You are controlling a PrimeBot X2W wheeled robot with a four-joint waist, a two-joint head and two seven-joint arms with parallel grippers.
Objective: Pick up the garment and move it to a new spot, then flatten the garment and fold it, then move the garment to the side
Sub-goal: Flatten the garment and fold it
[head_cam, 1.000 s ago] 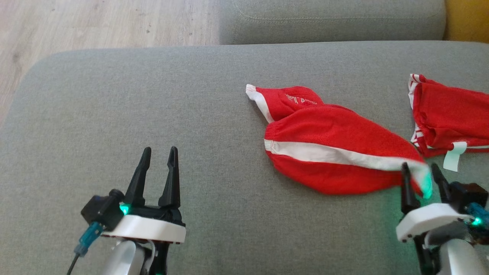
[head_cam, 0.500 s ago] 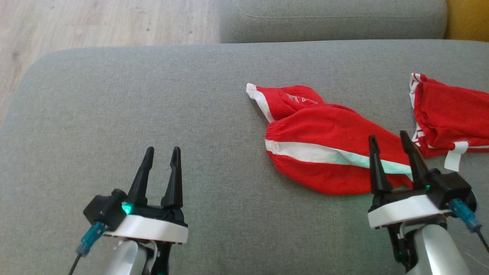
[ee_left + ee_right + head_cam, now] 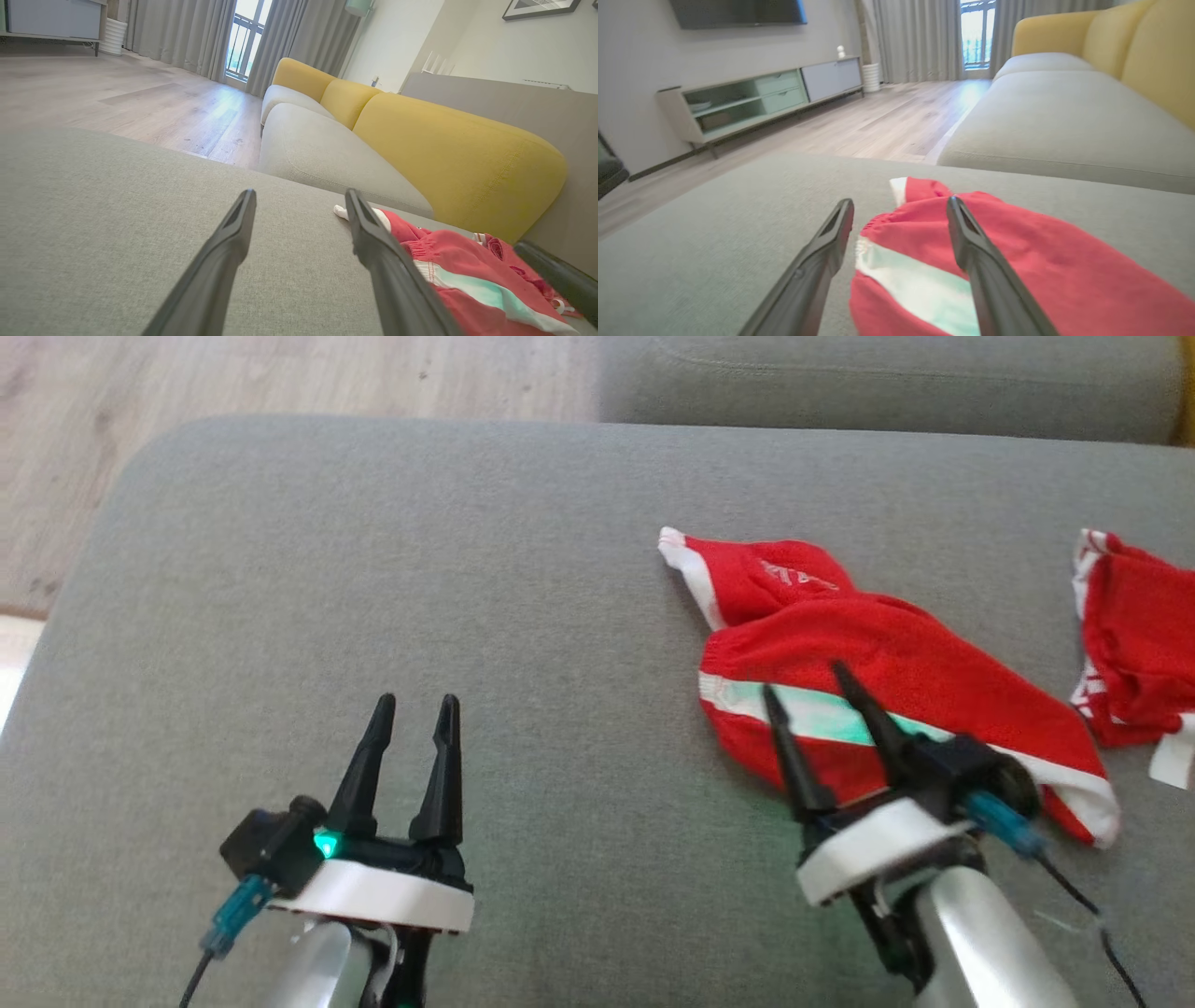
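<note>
A broad grey seat cushion (image 3: 373, 569) carries everything here. Past its far edge lies pale wood floor (image 3: 280, 373) and, to the right of that, a second grey seat (image 3: 887, 383). The left wrist view shows yellow backrests (image 3: 444, 154) rising behind that seat. In the right wrist view a long low cabinet (image 3: 752, 98) stands against the wall across the floor, with grey curtains (image 3: 915, 37) hanging beside a bright window.

The garment (image 3: 934, 653), a pair of red shorts with a white side stripe, lies rumpled on the right half of the cushion. Its gathered waistband faces the left. 1 white-edged corner pokes out toward the far edge. A second red piece (image 3: 1139, 644) with white trim lies just beside it at the right border of the head view, its near left corner touching the shorts or nearly so. A white label (image 3: 1172, 761) sticks out from the near side of that piece.

The right tool (image 3: 803, 679) is over the near left part of the garment. Its 2 dark fingers are spread wide and point across the white stripe, with nothing pinched between them. I cannot tell whether the tips touch the cloth.

The left tool (image 3: 417, 702) hovers over bare cushion, well apart from the garment. Its 2 fingers are also wide and carry nothing. A green light (image 3: 326, 845) glows at its base.
</note>
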